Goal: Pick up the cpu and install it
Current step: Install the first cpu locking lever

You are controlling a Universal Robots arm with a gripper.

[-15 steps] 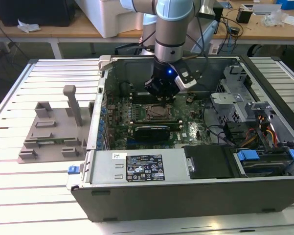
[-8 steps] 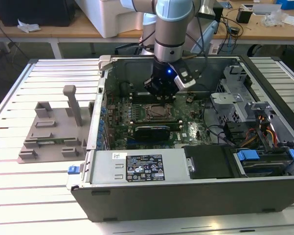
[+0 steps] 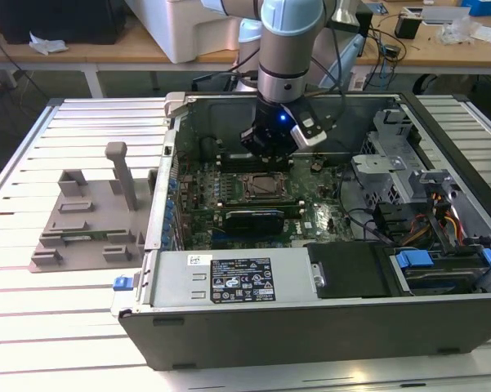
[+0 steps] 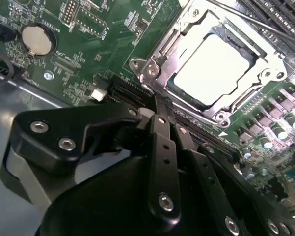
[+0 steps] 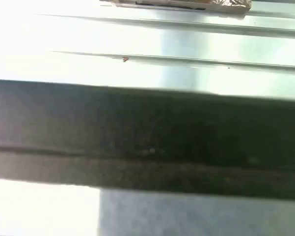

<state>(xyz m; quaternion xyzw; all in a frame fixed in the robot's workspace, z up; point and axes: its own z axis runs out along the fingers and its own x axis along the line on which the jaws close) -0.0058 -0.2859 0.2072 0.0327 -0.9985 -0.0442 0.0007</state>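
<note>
The cpu [image 4: 216, 66] is seen seated in its socket [image 4: 159, 61], upper right of the gripper [image 4: 159, 105]; jaws closed, nothing held.

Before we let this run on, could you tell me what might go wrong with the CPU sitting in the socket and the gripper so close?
1. The cpu lies in the socket with the frame seemingly closed over its edges; a nudge is unlikely to shift it on the contacts.
2. The gripper hangs low over the motherboard, beside the socket; a small sideways move might strike the frame or nearby slots.
</note>
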